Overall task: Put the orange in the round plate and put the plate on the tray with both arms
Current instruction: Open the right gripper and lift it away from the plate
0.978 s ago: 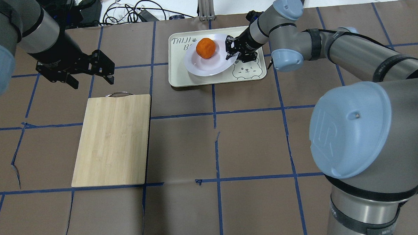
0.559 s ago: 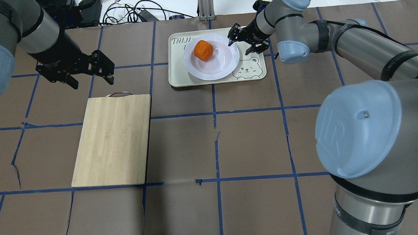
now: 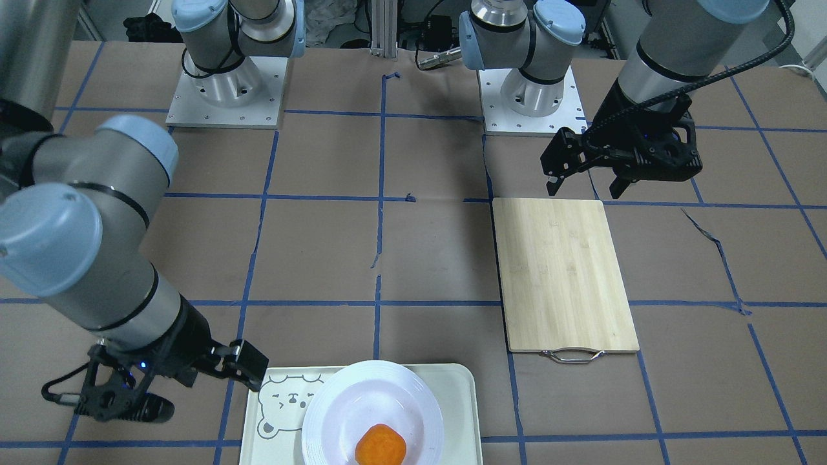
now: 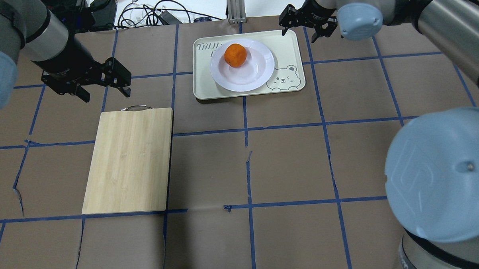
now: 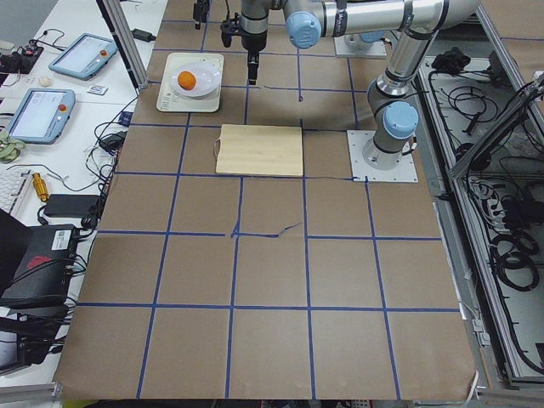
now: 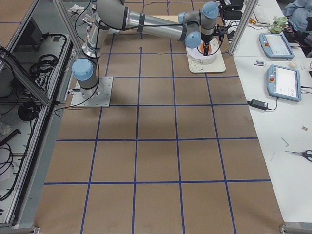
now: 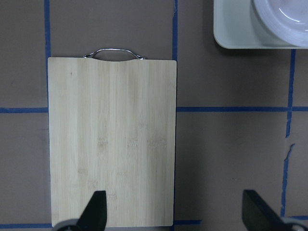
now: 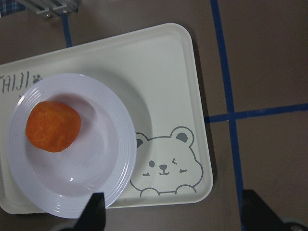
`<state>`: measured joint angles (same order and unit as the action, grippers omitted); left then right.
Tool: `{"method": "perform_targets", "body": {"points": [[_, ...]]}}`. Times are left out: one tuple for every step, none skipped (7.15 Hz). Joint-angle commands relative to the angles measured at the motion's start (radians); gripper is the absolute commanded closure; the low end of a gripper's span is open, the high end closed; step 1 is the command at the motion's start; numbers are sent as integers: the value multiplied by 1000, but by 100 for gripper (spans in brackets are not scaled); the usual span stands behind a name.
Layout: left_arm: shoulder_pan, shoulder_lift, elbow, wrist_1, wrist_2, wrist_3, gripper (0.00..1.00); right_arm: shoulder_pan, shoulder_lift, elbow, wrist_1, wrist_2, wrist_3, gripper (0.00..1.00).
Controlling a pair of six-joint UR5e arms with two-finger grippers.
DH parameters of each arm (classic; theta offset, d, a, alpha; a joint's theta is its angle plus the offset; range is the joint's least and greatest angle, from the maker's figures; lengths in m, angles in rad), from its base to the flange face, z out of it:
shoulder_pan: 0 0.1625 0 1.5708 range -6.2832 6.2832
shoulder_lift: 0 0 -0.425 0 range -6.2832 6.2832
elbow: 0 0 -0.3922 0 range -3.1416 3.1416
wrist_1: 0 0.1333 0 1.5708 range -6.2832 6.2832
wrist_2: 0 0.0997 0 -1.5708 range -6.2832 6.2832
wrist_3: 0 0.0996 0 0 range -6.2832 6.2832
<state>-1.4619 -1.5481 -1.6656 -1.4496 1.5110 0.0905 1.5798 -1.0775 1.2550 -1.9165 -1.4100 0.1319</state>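
The orange [image 4: 235,55] lies in the white round plate [image 4: 245,76], a little off centre. The plate rests flat on the mint-cream tray [image 4: 288,49], beside its bear face. My right gripper [image 4: 301,32] hangs open and empty above the tray's far right corner, clear of the plate. In its wrist view the orange [image 8: 53,126], plate [image 8: 120,159] and tray [image 8: 163,86] show below the spread fingers [image 8: 94,211]. My left gripper [image 4: 105,93] is open and empty, hovering left of the tray, just beyond the board's handle end. The front view also shows the orange [image 3: 380,445] in the plate [image 3: 362,394].
A bamboo cutting board [image 4: 129,160] with a metal handle lies left of centre, under the left wrist camera [image 7: 113,139]. Cables [image 4: 151,14] and an aluminium post [image 4: 235,5] sit past the table's far edge. Blue tape lines cross the brown table cover.
My right gripper let go of the plate's right rim, opened, and rose away to the far right. The tilted plate settled flat on the tray. The left arm has not moved.
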Motion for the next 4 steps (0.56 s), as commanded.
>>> {"method": "perform_targets", "body": {"points": [[0, -1, 0, 0, -2, 0, 0, 32, -201, 9, 292, -136, -66, 0], [0, -1, 0, 0, -2, 0, 0, 32, -278, 59, 324, -144, -66, 0], [0, 0, 1, 1, -3, 0, 0, 32, -314, 110, 317, -145, -66, 0], [0, 2, 1, 1, -3, 0, 0, 20, -317, 124, 309, -144, -74, 0]]}}
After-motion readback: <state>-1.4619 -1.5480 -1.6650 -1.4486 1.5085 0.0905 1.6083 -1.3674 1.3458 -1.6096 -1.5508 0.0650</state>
